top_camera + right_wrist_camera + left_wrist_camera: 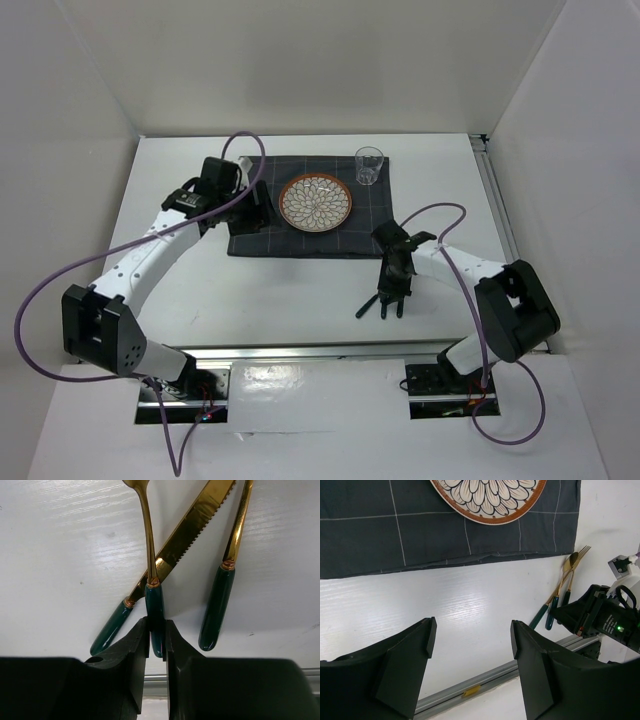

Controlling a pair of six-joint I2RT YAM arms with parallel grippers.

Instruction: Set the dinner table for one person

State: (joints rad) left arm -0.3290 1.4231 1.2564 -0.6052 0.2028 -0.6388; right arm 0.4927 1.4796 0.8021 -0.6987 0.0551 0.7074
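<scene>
Right pincer [157, 630]: your wrist view shows it clamped on the middle green handle [154, 602]; the overhead view hides this.
Left pincer [471, 630]: apart, over the cloth by the plate.

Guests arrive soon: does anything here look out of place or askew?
Yes. The three green-handled utensils lie bunched on the bare dinner table, off the near right corner of the cloth. The knife crosses under the middle utensil, whose handle the right gripper pinches. The plate and glass look tidy.
</scene>
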